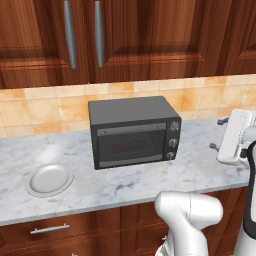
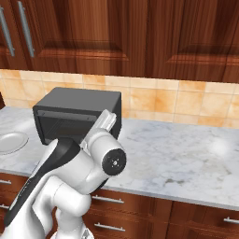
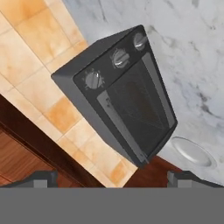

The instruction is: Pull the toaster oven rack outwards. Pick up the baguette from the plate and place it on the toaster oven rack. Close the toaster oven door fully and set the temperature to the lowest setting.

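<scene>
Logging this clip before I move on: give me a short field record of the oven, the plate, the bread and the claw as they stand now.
toaster oven: on the marble counter against the tiled wall, upright
toaster oven door: shut, glass facing the robot
knobs: three, in a column at the door's right
baguette: a dark brown shape shows behind the glass; cannot confirm it is the bread
plate: on the counter left of the oven, apart from it, nothing on it
claw: open, holding nothing, off the oven, pointed at its front
</scene>
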Motion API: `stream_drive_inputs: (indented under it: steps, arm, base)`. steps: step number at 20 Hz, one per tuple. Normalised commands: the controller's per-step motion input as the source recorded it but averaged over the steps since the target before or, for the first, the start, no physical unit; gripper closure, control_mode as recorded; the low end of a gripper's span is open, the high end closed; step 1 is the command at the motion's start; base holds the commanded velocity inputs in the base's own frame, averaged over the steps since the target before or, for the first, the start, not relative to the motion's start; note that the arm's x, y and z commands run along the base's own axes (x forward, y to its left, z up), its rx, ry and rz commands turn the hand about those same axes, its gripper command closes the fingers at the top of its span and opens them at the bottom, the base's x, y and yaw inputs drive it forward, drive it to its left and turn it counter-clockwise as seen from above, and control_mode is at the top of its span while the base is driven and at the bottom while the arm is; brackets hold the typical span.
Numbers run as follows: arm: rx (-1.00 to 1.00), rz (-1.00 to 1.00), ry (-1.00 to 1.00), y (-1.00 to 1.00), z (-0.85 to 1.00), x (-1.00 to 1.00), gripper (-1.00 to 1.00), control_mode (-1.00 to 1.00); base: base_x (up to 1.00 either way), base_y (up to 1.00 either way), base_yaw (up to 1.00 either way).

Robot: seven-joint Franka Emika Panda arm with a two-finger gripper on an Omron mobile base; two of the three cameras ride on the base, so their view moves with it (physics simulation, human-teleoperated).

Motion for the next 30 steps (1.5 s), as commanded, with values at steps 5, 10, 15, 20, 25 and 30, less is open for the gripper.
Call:
stream_drive_inputs:
  steps: [5, 10, 15, 20, 25, 30]
  arm:
    - [0.06, 0.13, 0.00, 0.00, 0.00, 0.46, -1.00, -1.00]
    - [0.01, 0.03, 0.00, 0.01, -0.01, 0.35, -1.00, -1.00]
    - [0.00, -0.04, 0.00, 0.11, -0.04, 0.20, -1.00, -1.00]
    - [0.00, -0.04, 0.00, 0.09, -0.07, 0.06, -1.00, -1.00]
    - [0.00, -0.04, 0.00, 0.16, -0.23, 0.03, -1.00, -1.00]
    - [0.01, 0.00, 0.04, 0.11, -0.24, 0.22, -1.00, -1.00]
  base:
    - [0.00, 0.00, 0.00]
    - [0.00, 0.00, 0.00]
    - [0.00, 0.00, 0.00]
    - [0.00, 0.00, 0.00]
    - [0.00, 0.00, 0.00]
    - [0.00, 0.00, 0.00]
